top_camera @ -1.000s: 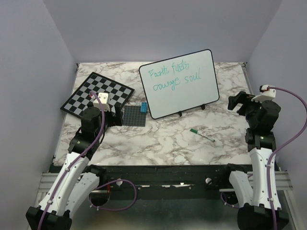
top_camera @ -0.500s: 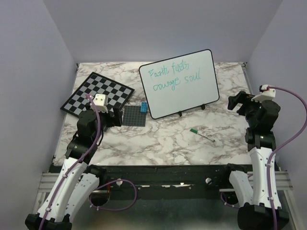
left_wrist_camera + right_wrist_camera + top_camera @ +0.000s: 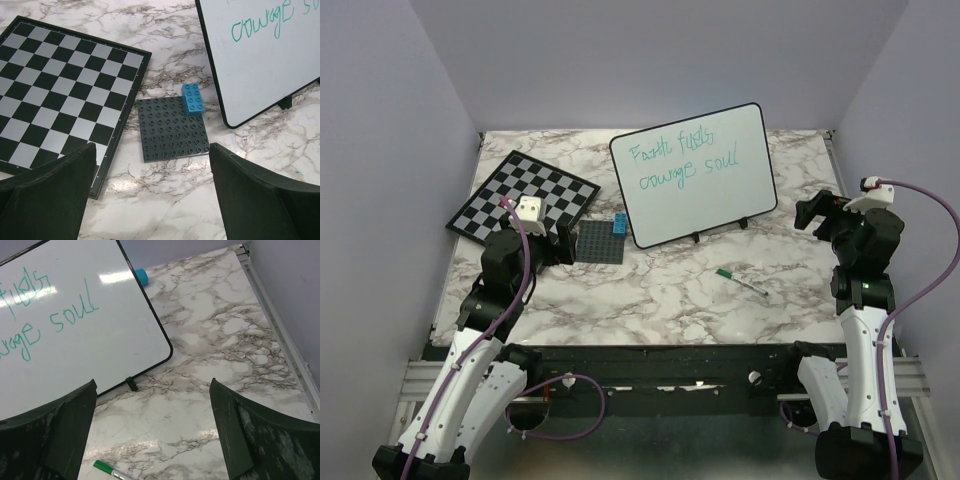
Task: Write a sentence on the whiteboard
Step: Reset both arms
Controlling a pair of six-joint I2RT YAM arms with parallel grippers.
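From the top camera, the whiteboard (image 3: 710,190) is standing propped on its little black feet toward the back middle of the marble table (image 3: 660,290), tilted a bit counter-clockwise. The sentence (image 3: 685,160) is sitting on its upper left part in two lines of thin teal-green scrawl. A chessboard (image 3: 523,197) is lying to the left of it, with a dark grey baseplate (image 3: 599,241) between the two and a blue brick (image 3: 620,224) sitting on the plate's far right corner. A green-capped marker (image 3: 740,281) is lying on the marble in front of the board, with nothing touching it. The left gripper (image 3: 554,243) is hovering just left of the baseplate, and the right gripper (image 3: 817,213) is hanging off to the right of the board, well apart from it.

The left wrist camera is looking down at the baseplate. Both fingers are spread wide at the bottom corners and holding nothing. The chessboard's corner is almost touching the plate, and the board's lower left corner, with the word "courage", is showing top right.

The right wrist camera is catching "fuels" and "soul" on the board's right end. Those jaws are gaping wide too, and they are empty. The marker's green cap is poking in at the bottom edge, and something light blue (image 3: 141,276) is peeking out from behind the board's far edge.
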